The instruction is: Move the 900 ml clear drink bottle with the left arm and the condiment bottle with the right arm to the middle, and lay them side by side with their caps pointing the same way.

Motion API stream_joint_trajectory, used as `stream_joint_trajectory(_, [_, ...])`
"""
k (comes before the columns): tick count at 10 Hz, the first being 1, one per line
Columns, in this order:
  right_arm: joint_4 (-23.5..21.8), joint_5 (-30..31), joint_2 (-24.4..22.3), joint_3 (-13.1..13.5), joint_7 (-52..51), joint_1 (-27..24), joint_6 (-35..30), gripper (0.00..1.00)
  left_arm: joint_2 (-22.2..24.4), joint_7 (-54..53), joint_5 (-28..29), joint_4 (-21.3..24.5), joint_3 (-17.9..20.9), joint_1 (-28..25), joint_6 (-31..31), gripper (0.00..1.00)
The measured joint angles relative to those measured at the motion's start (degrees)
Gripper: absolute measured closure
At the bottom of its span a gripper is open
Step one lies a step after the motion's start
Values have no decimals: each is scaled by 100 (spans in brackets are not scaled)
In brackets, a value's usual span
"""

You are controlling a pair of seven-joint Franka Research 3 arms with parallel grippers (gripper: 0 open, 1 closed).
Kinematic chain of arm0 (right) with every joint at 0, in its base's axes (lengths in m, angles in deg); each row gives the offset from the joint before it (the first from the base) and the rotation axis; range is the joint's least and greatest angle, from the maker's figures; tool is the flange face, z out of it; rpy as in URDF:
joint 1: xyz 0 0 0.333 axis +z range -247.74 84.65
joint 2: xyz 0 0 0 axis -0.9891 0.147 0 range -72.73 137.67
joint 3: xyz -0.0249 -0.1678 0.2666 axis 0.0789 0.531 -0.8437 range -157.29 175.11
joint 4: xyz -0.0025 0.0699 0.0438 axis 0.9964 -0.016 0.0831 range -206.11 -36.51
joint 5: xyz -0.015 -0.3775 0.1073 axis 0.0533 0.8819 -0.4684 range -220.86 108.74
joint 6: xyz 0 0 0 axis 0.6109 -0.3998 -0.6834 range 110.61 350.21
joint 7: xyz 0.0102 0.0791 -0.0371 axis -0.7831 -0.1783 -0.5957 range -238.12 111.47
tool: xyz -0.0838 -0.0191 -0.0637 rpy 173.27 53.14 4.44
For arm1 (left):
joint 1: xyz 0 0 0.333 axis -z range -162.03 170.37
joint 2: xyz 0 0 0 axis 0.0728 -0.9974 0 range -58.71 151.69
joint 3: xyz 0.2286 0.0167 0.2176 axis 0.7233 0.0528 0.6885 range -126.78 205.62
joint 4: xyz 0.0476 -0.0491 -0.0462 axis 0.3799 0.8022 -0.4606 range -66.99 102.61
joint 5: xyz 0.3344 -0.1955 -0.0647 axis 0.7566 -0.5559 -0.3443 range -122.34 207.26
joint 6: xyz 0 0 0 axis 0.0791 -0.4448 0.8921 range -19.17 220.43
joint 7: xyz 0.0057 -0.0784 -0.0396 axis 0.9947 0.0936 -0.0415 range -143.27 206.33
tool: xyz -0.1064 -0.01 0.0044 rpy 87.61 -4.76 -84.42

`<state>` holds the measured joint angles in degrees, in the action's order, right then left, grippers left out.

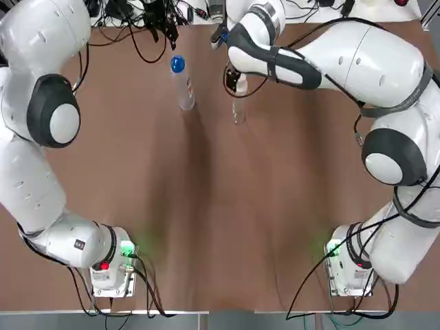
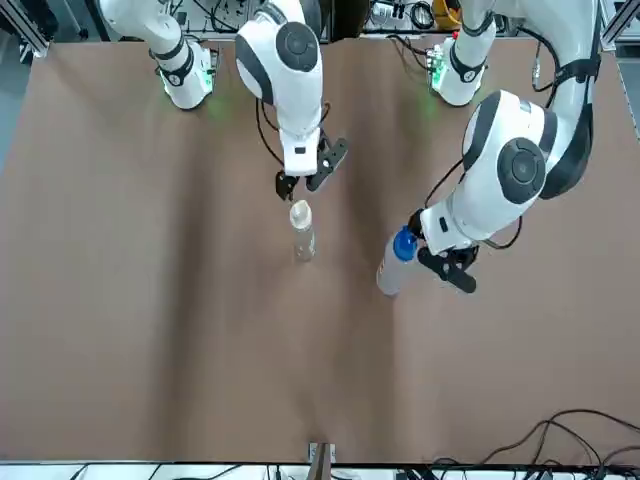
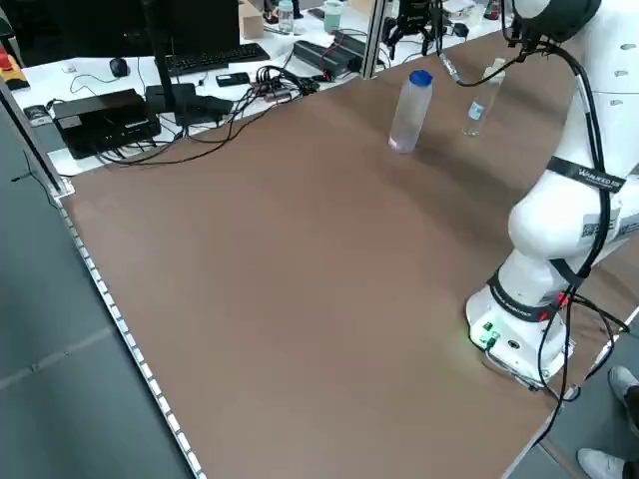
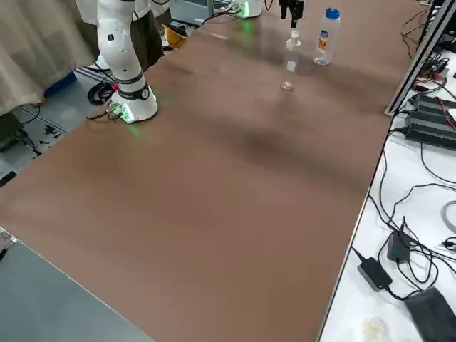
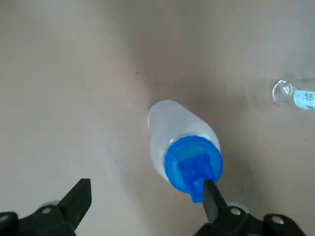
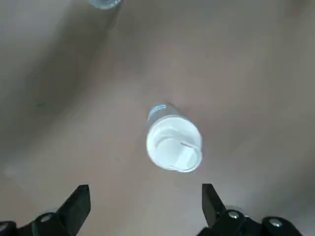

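The clear drink bottle (image 1: 183, 89) with a blue cap (image 5: 193, 163) stands upright on the far half of the table. My left gripper (image 2: 447, 266) hovers open just beside its cap; in the left wrist view the cap lies close to one of its fingers (image 5: 210, 198). The smaller condiment bottle (image 2: 302, 232), clear with a white cap (image 6: 173, 143), stands upright a short way to the robot's right of the drink bottle. Above and just behind it, my right gripper (image 2: 309, 172) hangs open with nothing between its fingers (image 6: 78, 202).
The brown table (image 1: 220, 206) carries only the two bottles. Cables and electronics (image 3: 180, 90) lie past its far edge. The arm bases (image 1: 110, 265) (image 1: 350, 265) with green lights sit along the near edge, well in from the corners.
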<state>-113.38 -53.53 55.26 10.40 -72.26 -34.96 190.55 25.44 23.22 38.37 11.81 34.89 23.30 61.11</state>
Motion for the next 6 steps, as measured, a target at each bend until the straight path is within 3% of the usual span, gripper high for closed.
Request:
stream_joint_trajectory(3, [10, -10, -3, 8, -2274, -393, 186, 0, -127, -224, 137, 0, -41, 258, 256, 0])
stream_joint_trajectory(6, [2, -13, 13, -60, -3326, -320, 422, 0, -359, -483, 351, 2, -45, 431, 313, 0])
